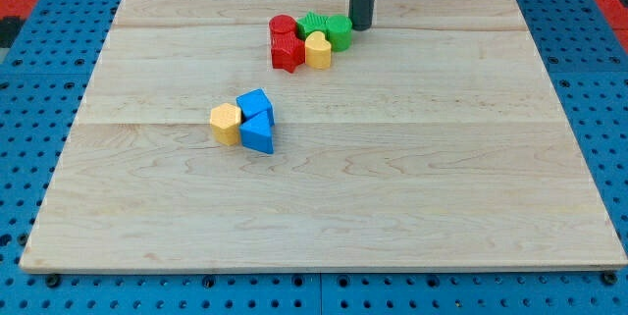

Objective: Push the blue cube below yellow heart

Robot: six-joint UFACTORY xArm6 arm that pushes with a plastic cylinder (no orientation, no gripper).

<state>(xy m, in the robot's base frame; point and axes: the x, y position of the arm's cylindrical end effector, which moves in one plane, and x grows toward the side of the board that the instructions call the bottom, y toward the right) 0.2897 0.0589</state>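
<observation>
The blue cube (254, 105) sits left of the board's middle, touching a blue triangular block (259, 133) below it and a yellow hexagonal block (226, 123) at its left. The yellow heart (318, 50) lies in a cluster near the view's top, well up and to the right of the blue cube. My tip (361, 26) is at the view's top, just right of the green blocks in that cluster, far from the blue cube.
The cluster also holds a red cylinder (283, 28), a red star-like block (287, 52), a green star-like block (313, 25) and a green round block (339, 31). The wooden board (442, 178) rests on a blue pegboard.
</observation>
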